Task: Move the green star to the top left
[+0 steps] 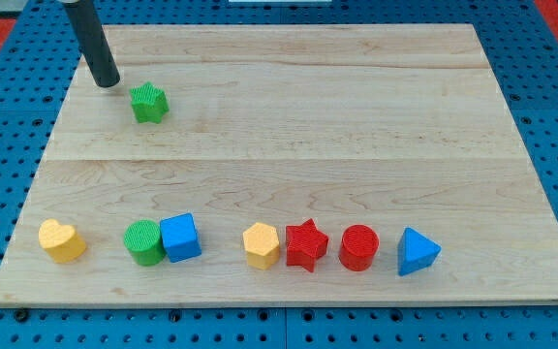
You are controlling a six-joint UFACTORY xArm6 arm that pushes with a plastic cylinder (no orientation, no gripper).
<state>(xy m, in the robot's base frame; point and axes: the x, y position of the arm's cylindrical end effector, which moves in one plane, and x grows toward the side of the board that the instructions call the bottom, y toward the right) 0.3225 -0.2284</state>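
The green star [148, 103] lies on the wooden board [289, 126] in its upper left part. My tip [107, 82] rests on the board just up and to the left of the star, a small gap apart from it. The dark rod rises from the tip toward the view's top left and leaves the frame.
A row of blocks lies near the board's bottom edge: a yellow heart [62, 240], a green cylinder [144, 241] touching a blue cube [181, 237], a yellow hexagon [261, 244], a red star [306, 244], a red cylinder [359, 246], a blue triangle [417, 251].
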